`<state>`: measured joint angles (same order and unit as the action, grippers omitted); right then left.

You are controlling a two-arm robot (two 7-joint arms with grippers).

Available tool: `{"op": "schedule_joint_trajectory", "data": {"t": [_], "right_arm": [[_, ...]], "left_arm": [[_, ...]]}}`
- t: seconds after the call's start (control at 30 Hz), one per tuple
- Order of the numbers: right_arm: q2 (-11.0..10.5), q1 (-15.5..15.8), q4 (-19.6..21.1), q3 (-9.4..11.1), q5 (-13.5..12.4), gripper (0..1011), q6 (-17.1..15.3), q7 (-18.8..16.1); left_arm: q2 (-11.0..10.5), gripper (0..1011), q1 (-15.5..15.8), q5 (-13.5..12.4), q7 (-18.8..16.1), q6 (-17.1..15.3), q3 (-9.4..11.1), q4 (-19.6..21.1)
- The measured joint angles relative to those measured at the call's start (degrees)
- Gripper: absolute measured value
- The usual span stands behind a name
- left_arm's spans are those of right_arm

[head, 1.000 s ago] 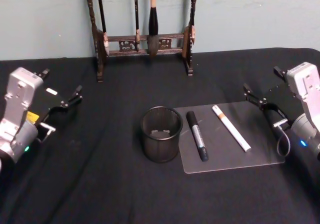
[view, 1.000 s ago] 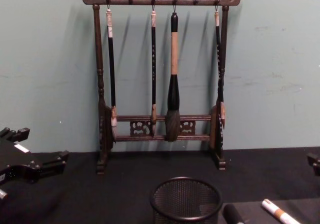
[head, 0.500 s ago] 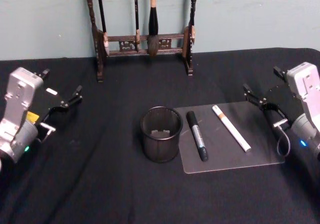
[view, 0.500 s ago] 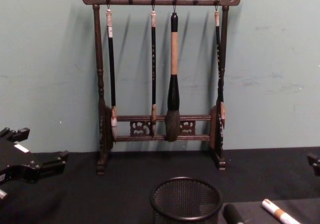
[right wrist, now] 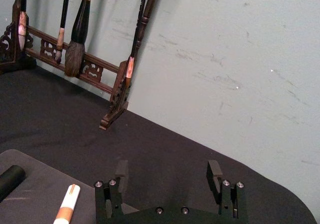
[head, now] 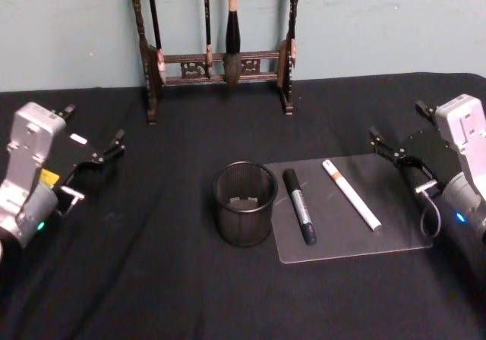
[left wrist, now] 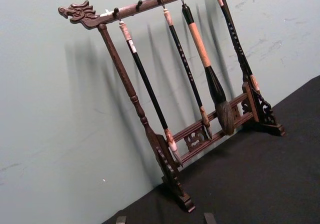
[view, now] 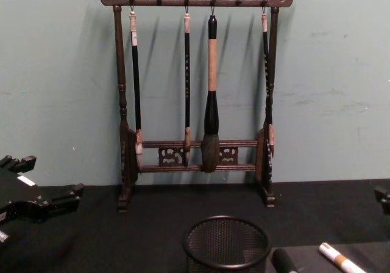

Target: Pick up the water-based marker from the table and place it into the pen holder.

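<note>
The water-based marker [head: 351, 193], white with a tan-gold band, lies on a clear mat [head: 357, 237] on the black-clothed table [head: 152, 272]. Its end also shows in the chest view [view: 338, 258] and the right wrist view [right wrist: 66, 209]. The pen holder [head: 243, 222], a round black mesh cup, stands upright left of the mat [view: 226, 244]. My right gripper [head: 396, 120] hovers open to the right of the marker, apart from it [right wrist: 167, 170]. My left gripper [head: 95, 125] is open at the far left, holding nothing [left wrist: 165, 219].
A dark black round-ended marker [head: 299, 205] lies on the mat between the cup and the white marker. A carved wooden brush rack [head: 216, 59] with hanging brushes stands at the back against the wall [view: 195, 96]. Black cloth lies bare in front.
</note>
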<state>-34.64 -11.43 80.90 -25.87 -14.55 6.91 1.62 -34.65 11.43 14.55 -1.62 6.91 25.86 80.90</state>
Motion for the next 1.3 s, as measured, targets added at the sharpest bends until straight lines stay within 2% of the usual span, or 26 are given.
{"op": "schedule_joint_trajectory", "data": {"t": [1.1,1.3], "right_arm": [[0.0,0.0,0.0,0.0,0.0,1003,0.0,0.0],[0.0,0.3,0.5,1.3,-2.0,1002,-1.3,-3.2]], "left_arm": [[0.0,1001,0.0,0.0,0.0,0.0,0.0,0.0],[0.0,1001,0.0,0.0,0.0,0.0,0.0,0.0]]}}
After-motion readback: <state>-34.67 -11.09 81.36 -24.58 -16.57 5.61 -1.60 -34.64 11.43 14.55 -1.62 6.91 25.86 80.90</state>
